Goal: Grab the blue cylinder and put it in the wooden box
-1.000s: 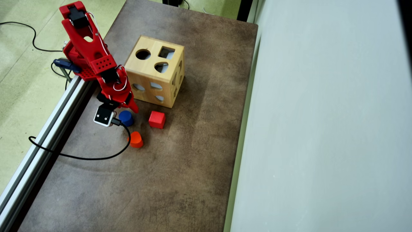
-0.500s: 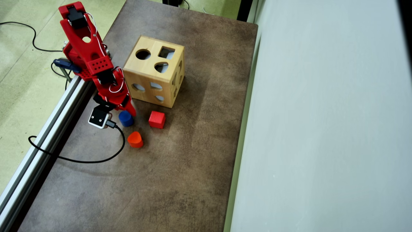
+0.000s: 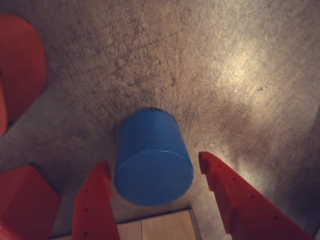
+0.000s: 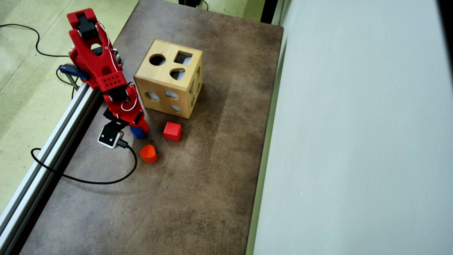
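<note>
Small, short, dark-blue cylinder block (image 3: 154, 162) upright on the mottled brown tabletop (image 4: 198, 184), axis vertical, flat round top facing up toward the wrist camera; in the overhead view (image 4: 137, 133) mostly hidden beneath the arm's tip, only a blue edge visible. Red two-finger gripper (image 3: 156, 172) poised over the block, jaws wide apart, one red finger (image 3: 93, 202) just beside the block at wrist-view left, the other (image 3: 240, 200) standing clear of it at right, a strip of tabletop visible between; contact at the left finger not resolvable; nothing clasped. In the overhead view, gripper (image 4: 138, 128) at the end of the red arm (image 4: 102, 67), small white camera module (image 4: 109, 136) with black cable (image 4: 85, 177) attached beside it. Large light-wood cube box (image 4: 170, 78) with round, square and other cut-out holes just above the block in the overhead view, near but apart; a light-wood edge (image 3: 160, 227) at the bottom of the wrist view. Red cube (image 4: 172, 131) to overhead-view right of the cylinder; orange rounded-triangle block (image 4: 148, 153) below it, both near, neither touching.
</note>
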